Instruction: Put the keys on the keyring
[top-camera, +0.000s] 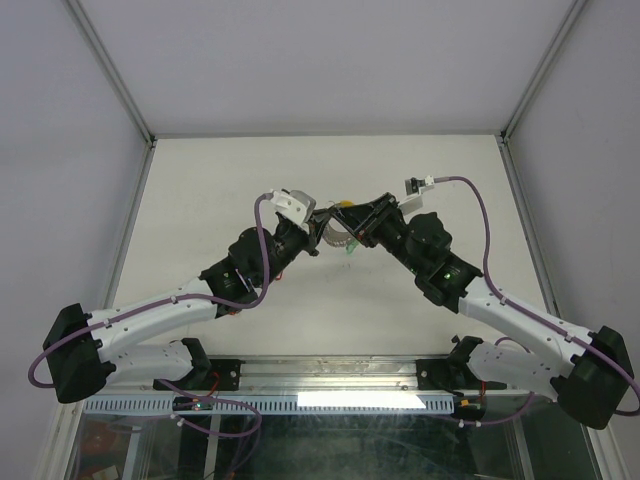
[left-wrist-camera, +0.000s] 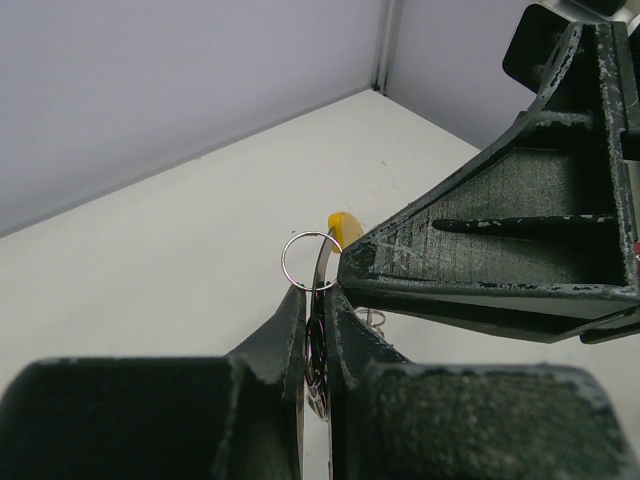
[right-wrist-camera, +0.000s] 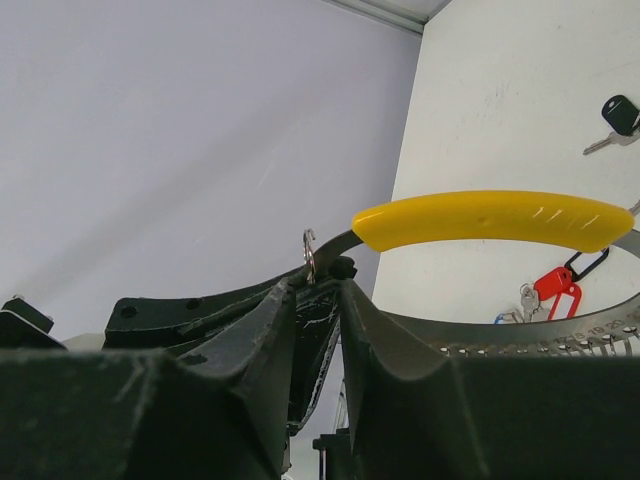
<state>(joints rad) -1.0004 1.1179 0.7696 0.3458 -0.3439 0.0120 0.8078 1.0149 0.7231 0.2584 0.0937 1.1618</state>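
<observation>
1. Left gripper (left-wrist-camera: 318, 300) has its fingers drawn together, clamped on the dark band of a large metal hoop (right-wrist-camera: 560, 338). The band runs edge-on through the narrow gap between them.
2. Right gripper (right-wrist-camera: 318, 295) meets it tip to tip from the other side. Its fingers are still part open around the same band, just below the end of the hoop's yellow grip (right-wrist-camera: 490, 218).
3. The keyring (left-wrist-camera: 284, 262), a thin silver wire circle, stands upright right at the left fingertips and overlaps the band. Whether those fingers pinch it too or it only sits on the band, I cannot tell.
4. From the right wrist the keyring shows edge-on, poking up just above the tips of the 2 grippers.
5. Both grippers meet at the hoop over the middle of the white table (top-camera: 200, 200).
6. Keys (right-wrist-camera: 525, 297) sit just by the hoop's numbered band, silver, with a red tag (right-wrist-camera: 553, 283) and a sliver of a blue tag (right-wrist-camera: 500, 319) beside them. A green tag (top-camera: 352, 250) shows at the hoop's near edge in the top view.
7. 1 black-headed key (right-wrist-camera: 617, 112) lies flat on the table, well apart from the hoop.
</observation>
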